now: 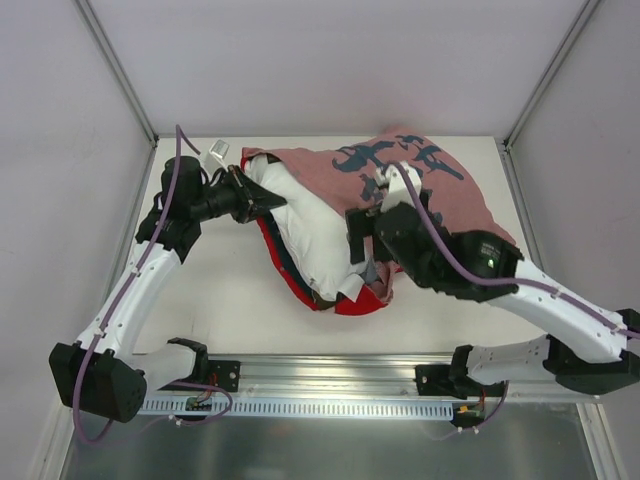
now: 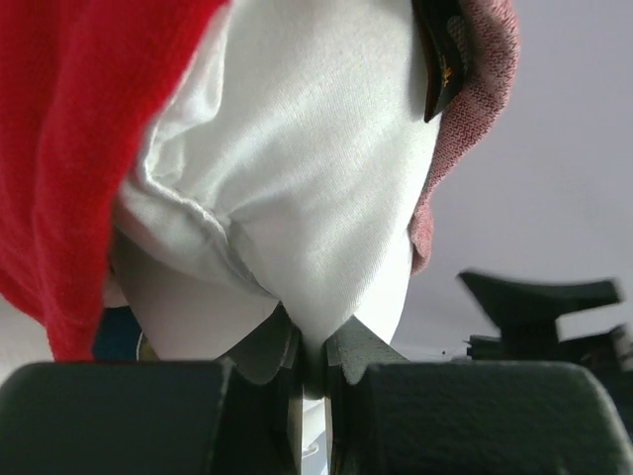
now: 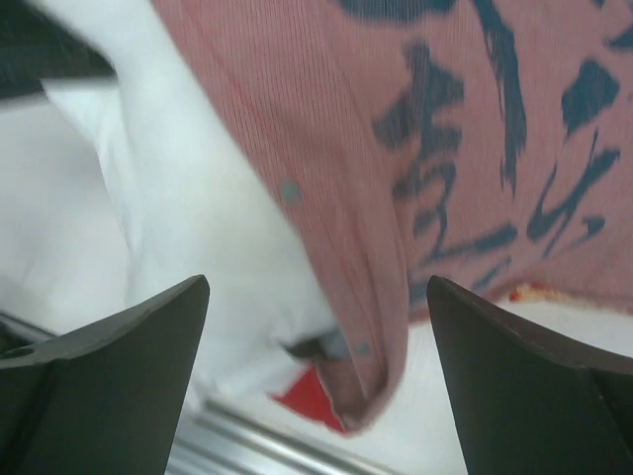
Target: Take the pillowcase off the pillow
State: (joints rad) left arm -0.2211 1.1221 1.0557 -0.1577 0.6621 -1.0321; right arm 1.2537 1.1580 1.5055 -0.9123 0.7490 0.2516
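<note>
Left gripper [image 2: 315, 348] pinches plump white pillow [image 2: 297, 168]; right gripper [image 3: 316, 297] spread over dusty-pink printed cloth pillowcase [image 3: 297, 119]. Mid-peel; next, clamp hem and pull.

Top camera: the right part of the pillow [image 1: 300, 222] is hidden inside the pillowcase [image 1: 450, 190], the right arm [image 1: 480, 262] covers the near corner of both, and a small pale object [image 1: 218, 152] at the back left is a bracket on the left gripper. Left wrist view: the pillow runs off the top edge and its pinched fold disappears between the jaws. Right wrist view: blurred, the pillowcase cut off at top and right.
</note>
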